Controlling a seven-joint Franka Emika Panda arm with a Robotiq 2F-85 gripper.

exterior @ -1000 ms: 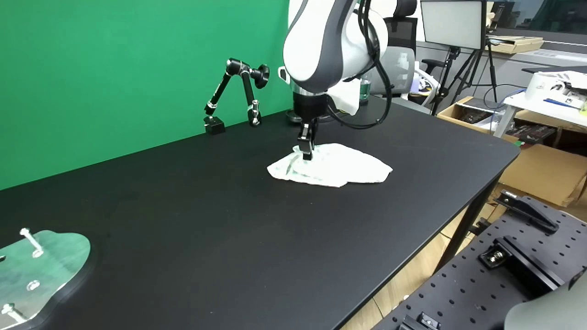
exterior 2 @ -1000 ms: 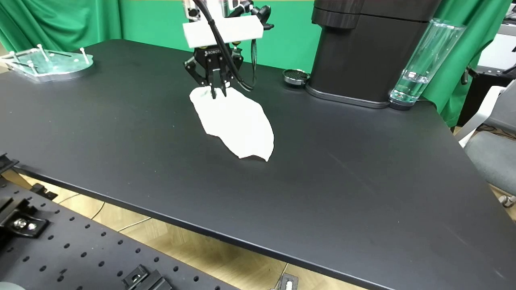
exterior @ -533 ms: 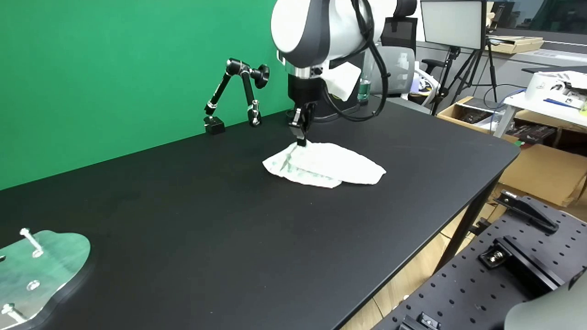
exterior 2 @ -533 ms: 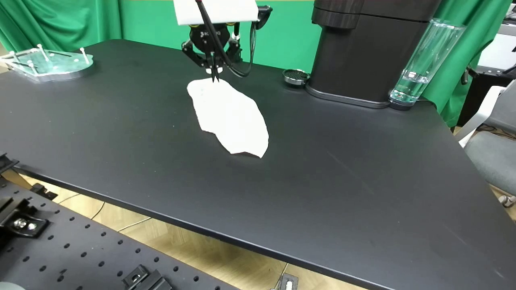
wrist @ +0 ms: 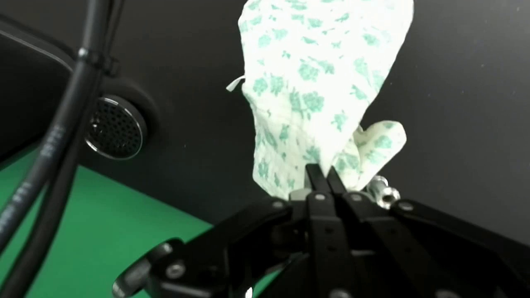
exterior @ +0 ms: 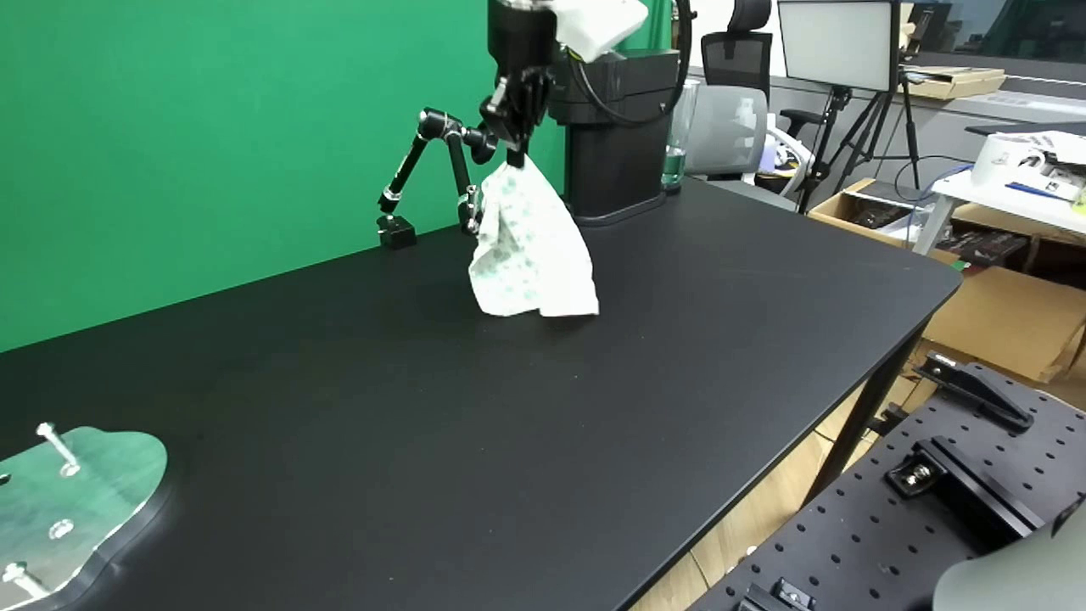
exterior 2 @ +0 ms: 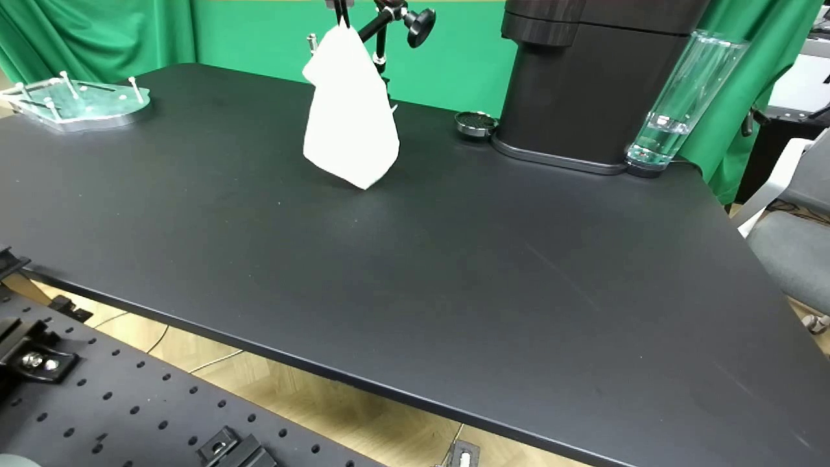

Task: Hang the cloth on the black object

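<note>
- My pincer (wrist: 324, 171) is pinching the white cloth (exterior 2: 353, 110), whose folds are filling the room right below me.
- The black jointed stand (exterior: 439, 126) is standing just beside the cloth, its knob (exterior 2: 420, 27) jutting out near the top; whether the two are touching, I am not managing to tell.
- The green backdrop (exterior: 212, 153) is closing off the rear.
- The black machine (exterior 2: 583, 84) is blocking one flank; my cables (wrist: 58, 136) are looping out on that side.
- A metal disc (exterior 2: 476, 124) is sitting beside its foot, open table showing between disc and cloth.
- The black tabletop (exterior 2: 415, 305) is stretching open toward its near edge and across to the clear plate (exterior 2: 91, 102).
</note>
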